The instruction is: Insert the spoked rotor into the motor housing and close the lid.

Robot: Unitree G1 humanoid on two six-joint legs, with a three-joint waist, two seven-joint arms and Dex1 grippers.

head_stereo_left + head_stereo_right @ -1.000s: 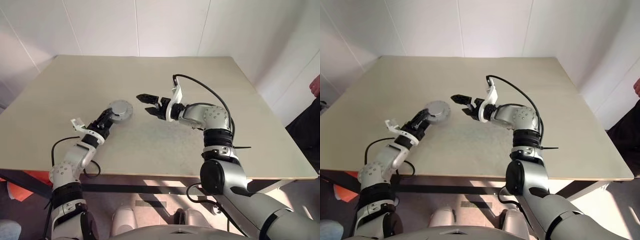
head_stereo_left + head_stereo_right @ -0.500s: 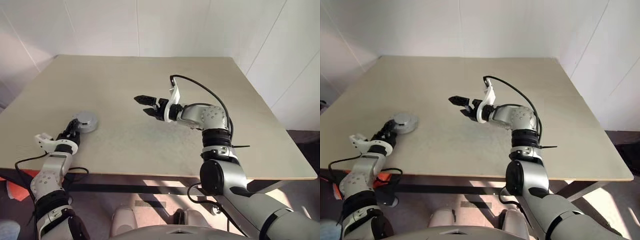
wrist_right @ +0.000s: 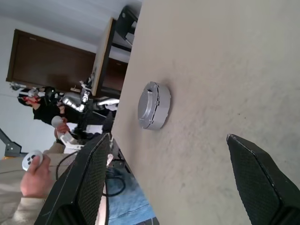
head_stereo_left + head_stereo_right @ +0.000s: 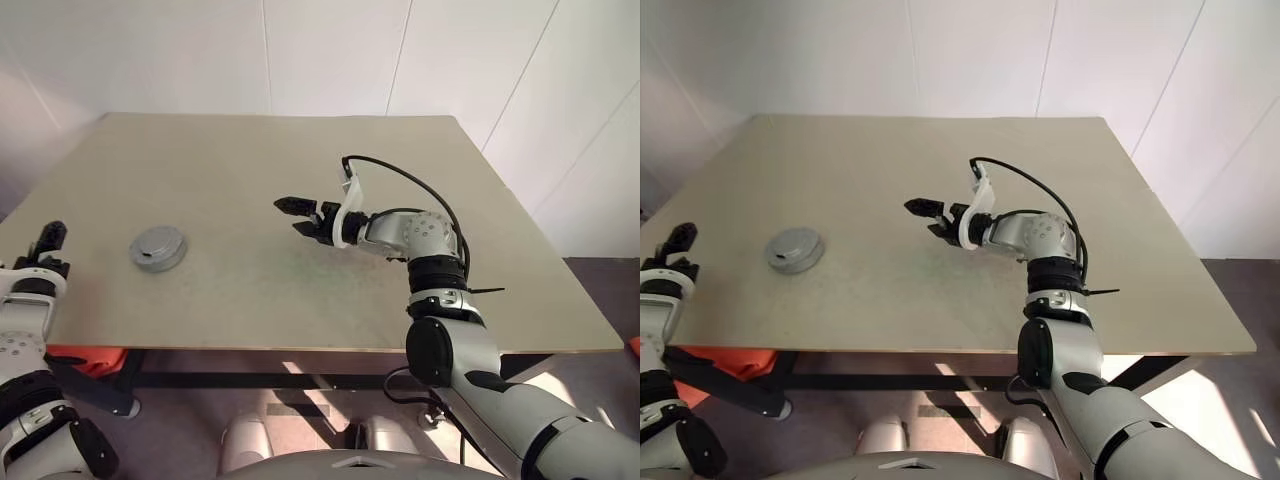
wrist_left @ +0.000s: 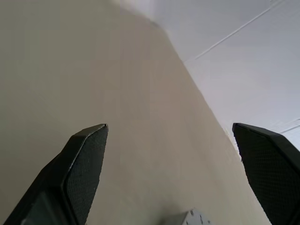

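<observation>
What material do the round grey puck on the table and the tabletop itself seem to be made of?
The round puck: likely metal, with a matte silver-grey finish; it shows an even grey sheen and crisp machined edges in the right wrist view. Painted plastic cannot be excluded.
The table: probably laminate or coated board, matte beige; it has a flat, uniform surface with faint speckles and no wood grain.

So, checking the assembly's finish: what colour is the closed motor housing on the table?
Plain silver-grey metal; the motor housing shows best in the right wrist view.

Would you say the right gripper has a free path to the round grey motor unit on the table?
Probably yes: the right gripper is open, and bare table lies between it and the motor unit.
</observation>
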